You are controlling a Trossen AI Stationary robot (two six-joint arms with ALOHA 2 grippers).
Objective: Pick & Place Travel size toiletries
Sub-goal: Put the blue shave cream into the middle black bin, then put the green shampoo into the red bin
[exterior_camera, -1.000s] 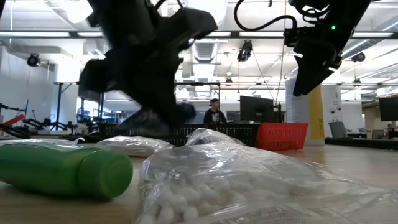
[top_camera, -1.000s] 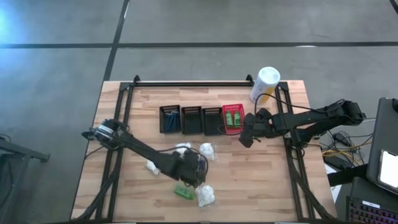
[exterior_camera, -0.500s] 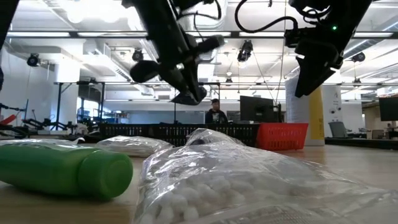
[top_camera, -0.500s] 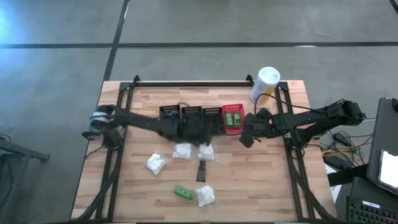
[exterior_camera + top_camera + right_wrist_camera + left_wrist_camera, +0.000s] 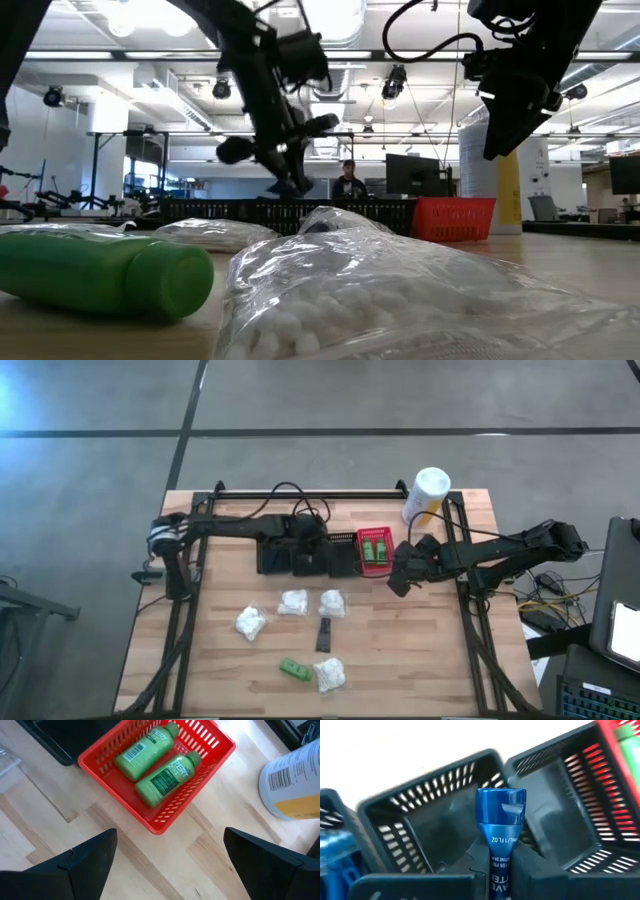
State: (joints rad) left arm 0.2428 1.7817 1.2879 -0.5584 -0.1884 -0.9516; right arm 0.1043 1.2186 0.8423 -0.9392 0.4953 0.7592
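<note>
Left end effector [image 5: 492,865] grips a blue tube [image 5: 500,827] above the black baskets [image 5: 427,827]; right end effector [image 5: 167,857] open.

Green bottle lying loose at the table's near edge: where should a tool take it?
Judging by its pose, grip the small green plastic bottle across its round body at mid-length, coming straight down. It lies flat, with the white puffy bag close to one end.
</note>
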